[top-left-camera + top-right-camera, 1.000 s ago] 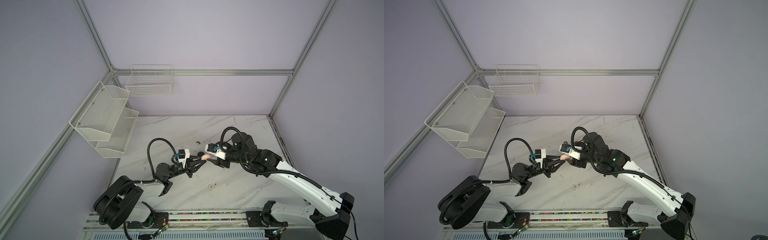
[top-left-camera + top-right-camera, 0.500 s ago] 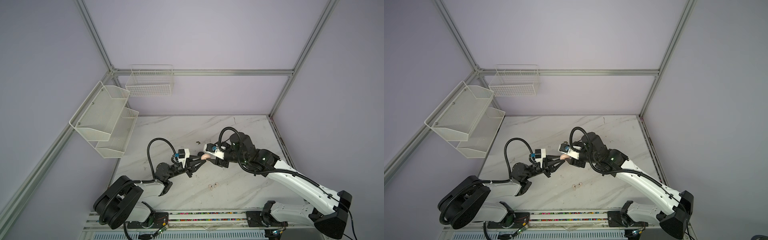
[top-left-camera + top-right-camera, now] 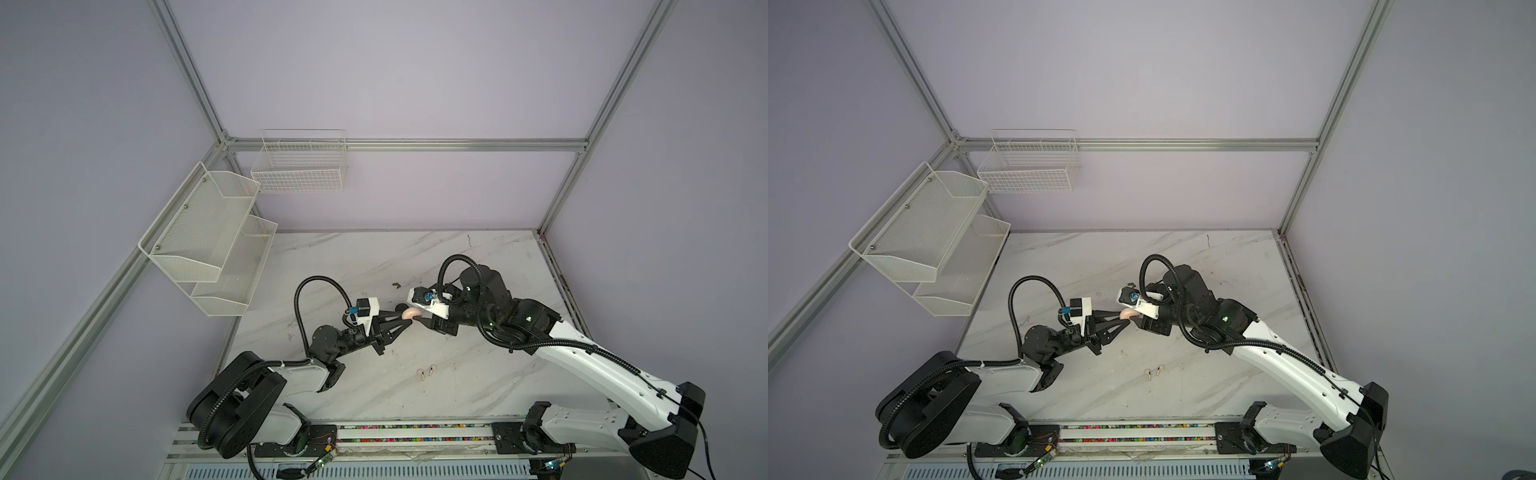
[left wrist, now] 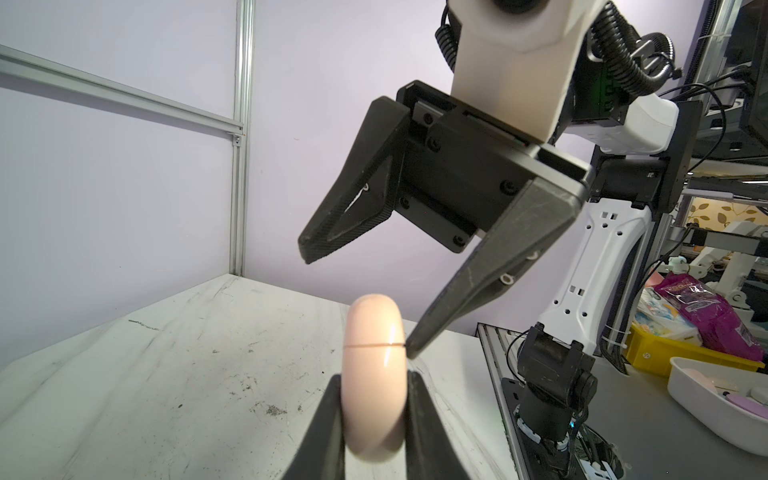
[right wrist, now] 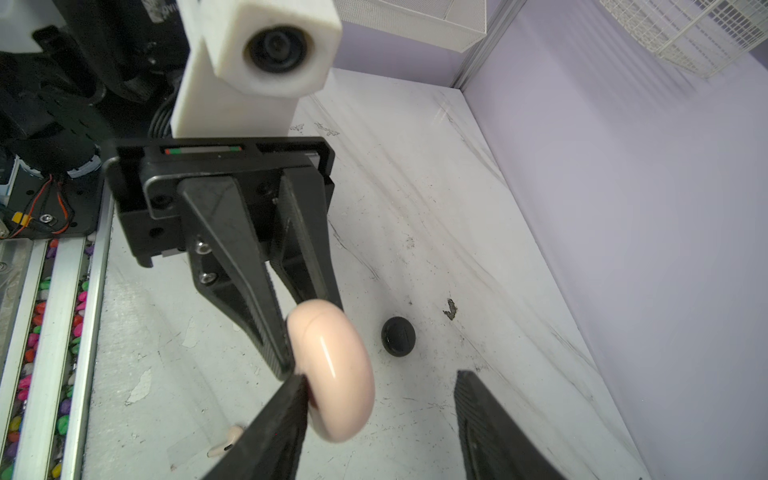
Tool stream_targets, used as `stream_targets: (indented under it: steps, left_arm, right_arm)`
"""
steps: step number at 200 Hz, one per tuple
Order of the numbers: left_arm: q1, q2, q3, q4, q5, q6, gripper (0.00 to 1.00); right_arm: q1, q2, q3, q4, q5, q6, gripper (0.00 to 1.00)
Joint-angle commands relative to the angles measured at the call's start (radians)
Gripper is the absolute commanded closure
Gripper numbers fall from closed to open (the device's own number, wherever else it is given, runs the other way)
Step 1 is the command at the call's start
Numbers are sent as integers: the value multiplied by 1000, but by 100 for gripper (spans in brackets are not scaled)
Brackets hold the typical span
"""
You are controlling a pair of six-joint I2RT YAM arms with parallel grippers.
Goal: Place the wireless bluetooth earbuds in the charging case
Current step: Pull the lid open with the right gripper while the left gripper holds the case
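Left gripper clamped on a pale pink charging case, held on edge above the tabletop.
The case's lid is shut, its seam a thin line. The right gripper faces it with jaws apart, one fingertip right at the seam. Two pale pink earbuds lie side by side on the near tabletop, well apart from the case. A black round case rests on the tabletop just beyond the grippers.

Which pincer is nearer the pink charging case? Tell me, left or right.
Left. The left pincer is shut on the pink charging case, clamping it between its fingers. The right pincer is open, one fingertip close beside the case's seam.
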Motion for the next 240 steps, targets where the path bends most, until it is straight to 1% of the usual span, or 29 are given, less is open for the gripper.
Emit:
stream_targets:
  steps: [1, 106, 147, 214, 227, 240]
  left_arm:
    - [-3, -18, -14, 76, 42, 10, 100]
    - [-3, -10, 0, 77, 62, -2, 100]
    - [-3, -10, -3, 77, 69, -9, 100]
    - [-3, -17, -10, 76, 69, -7, 100]
    - [-3, -17, -10, 77, 68, -6, 100]
    - [-3, -15, -8, 76, 67, -6, 100]
  right_arm:
    - [0, -33, -10, 6, 39, -22, 40]
    - [0, -45, -35, 23, 63, -45, 40]
    - [0, -38, -28, 29, 91, -35, 40]
    - [0, -25, -21, 31, 93, -28, 40]
    - [0, -26, -10, 20, 87, -8, 40]
    - [0, -40, 31, -27, 92, 53, 40]
